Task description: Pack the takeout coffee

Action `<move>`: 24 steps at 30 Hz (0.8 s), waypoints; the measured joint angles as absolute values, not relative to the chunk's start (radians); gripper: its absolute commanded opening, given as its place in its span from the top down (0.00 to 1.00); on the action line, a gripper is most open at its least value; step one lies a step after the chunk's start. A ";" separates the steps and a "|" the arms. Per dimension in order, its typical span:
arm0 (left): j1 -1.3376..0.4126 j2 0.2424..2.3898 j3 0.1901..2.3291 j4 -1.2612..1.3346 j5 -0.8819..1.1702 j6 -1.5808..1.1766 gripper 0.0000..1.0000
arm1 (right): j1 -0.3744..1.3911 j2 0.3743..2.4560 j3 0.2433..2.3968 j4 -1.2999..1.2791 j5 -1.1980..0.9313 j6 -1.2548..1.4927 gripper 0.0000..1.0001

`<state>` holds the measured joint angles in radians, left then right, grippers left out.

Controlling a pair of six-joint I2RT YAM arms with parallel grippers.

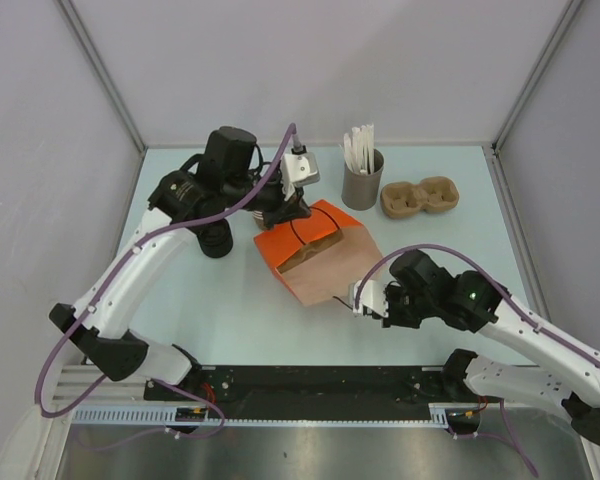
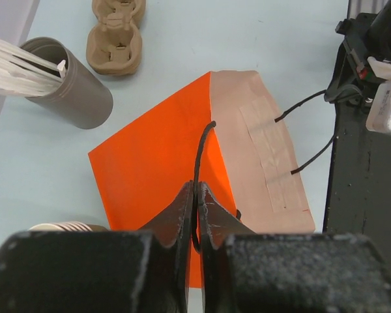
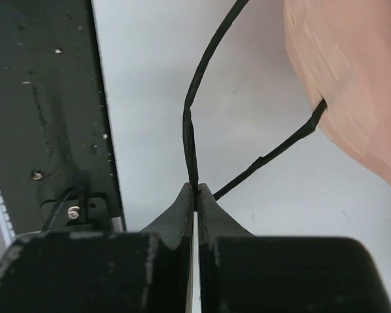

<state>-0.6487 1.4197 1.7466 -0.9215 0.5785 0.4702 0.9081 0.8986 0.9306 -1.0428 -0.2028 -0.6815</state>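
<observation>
Bag of orange paper (image 1: 280,248) lies on its side near the middle of the pale desk (image 1: 240,320), its tan kraft face turned up and towards the near edge. The left hand (image 2: 195,190) is clenched on the far cord handle (image 2: 199,147), a thin black loop pinched between its fingers just above the orange panel; seen from overhead, this hand sits at the bag's far end. The right hand (image 3: 197,189) is likewise clamped tight on the near cord handle (image 3: 190,124), whose strands run from its tips back to the bag's tan side. Beyond the bag stand a grey tube of white sticks (image 1: 362,180) and, just beside it, a moulded pulp cup carrier (image 1: 418,198). The rim of a stack of tan cups (image 2: 65,227) peeks in by the left hand. The takeout coffee cannot be picked out in any view
</observation>
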 measured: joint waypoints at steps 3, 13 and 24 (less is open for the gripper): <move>-0.649 1.430 1.758 -0.905 0.564 0.458 0.92 | 0.906 0.885 0.939 -1.018 -0.148 -0.679 1.00; -0.651 1.577 1.945 -0.876 0.543 0.419 0.91 | 0.835 0.912 1.201 -0.911 -0.007 -0.665 1.00; -0.660 1.636 2.058 -0.878 0.555 0.400 0.90 | 0.805 0.962 1.309 -0.796 0.078 -0.628 1.00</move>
